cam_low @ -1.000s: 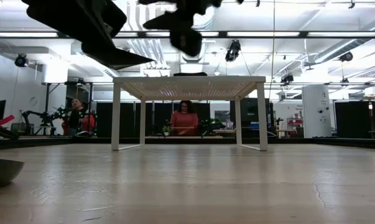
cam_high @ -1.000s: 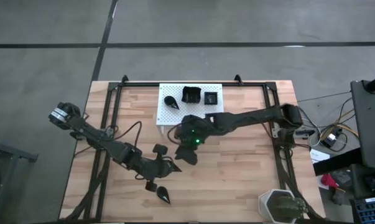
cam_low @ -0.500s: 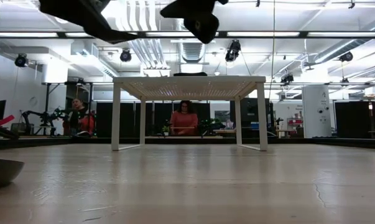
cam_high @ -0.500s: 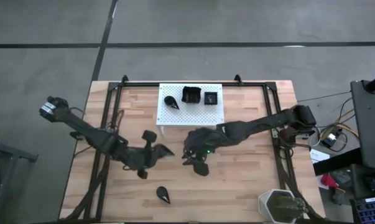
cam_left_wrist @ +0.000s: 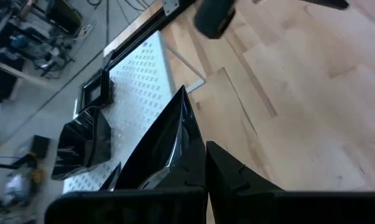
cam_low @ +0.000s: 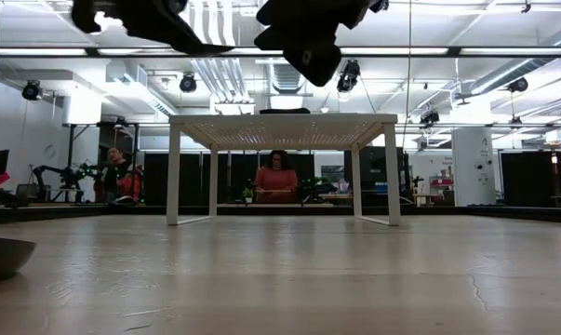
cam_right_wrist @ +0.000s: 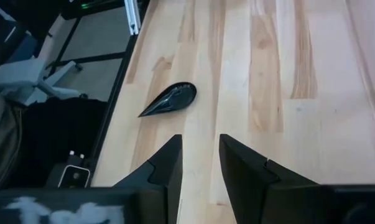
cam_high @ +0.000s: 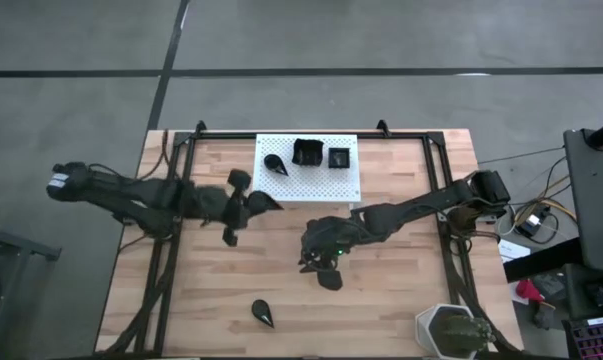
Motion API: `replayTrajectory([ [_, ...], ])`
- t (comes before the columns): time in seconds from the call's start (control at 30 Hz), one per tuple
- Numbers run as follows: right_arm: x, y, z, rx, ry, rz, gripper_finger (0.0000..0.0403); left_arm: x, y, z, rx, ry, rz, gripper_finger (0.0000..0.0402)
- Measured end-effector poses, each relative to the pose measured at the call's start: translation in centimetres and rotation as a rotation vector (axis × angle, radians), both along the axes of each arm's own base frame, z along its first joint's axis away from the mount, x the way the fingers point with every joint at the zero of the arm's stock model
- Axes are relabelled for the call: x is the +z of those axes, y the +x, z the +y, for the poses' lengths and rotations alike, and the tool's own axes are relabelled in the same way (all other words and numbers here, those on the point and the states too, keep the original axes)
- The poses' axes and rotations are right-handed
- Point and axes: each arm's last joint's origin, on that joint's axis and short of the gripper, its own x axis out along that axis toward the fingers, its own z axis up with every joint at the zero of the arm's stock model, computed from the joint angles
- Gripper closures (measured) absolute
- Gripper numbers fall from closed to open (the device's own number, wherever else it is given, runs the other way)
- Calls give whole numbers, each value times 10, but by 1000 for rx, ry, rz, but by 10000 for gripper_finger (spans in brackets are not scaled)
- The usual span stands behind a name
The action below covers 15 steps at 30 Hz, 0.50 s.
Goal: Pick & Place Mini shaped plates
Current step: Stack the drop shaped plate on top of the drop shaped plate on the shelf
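My left gripper (cam_high: pixel 249 205) hangs over the table just left of the white perforated stand (cam_high: pixel 326 180), shut on a glossy black teardrop plate (cam_high: pixel 268 203). On the stand rest a teardrop plate (cam_high: pixel 274 162), a raised-rim square plate (cam_high: pixel 307 153) and a small square plate (cam_high: pixel 339 157). Another teardrop plate (cam_high: pixel 264 314) lies flat on the wood near the front edge. My right gripper (cam_high: pixel 321 268) hovers open above the table's middle, and this plate (cam_right_wrist: pixel 168 99) lies ahead of its fingers (cam_right_wrist: pixel 164 163). My left gripper pinches the teardrop plate between its two fingers at the wide end (cam_left_wrist: pixel 165 165). The pointed tip (cam_left_wrist: pixel 183 93) sticks out past the fingertips toward the stand. The plate is lifted clear of the table and tilted.
A white hexagonal pot (cam_high: pixel 449 330) stands at the near right corner. A black frame (cam_high: pixel 171 250) runs along the table's left and right sides. Bare wood lies between the stand and the front edge. People sit in the room beyond the stand (cam_low: pixel 282 126).
My left gripper has risen and gone toward the far edge, up beside the stand, rolling as it went and carrying the teardrop plate clear of the table. My right gripper has come away from the stand toward the near edge and sunk a little.
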Motion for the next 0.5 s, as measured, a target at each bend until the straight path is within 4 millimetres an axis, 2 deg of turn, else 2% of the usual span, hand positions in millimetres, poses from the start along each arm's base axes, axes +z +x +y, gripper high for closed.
replayTrajectory([
  [0.17,0,0,0,20,-22,-17,312,2,2,31,2,-59,-4,401],
  [0.3,2,2,0,29,-28,-54,321,0,4,56,45,-34,8,401],
  [0.5,6,4,1,29,-21,-91,333,2,3,86,68,-85,-27,401],
])
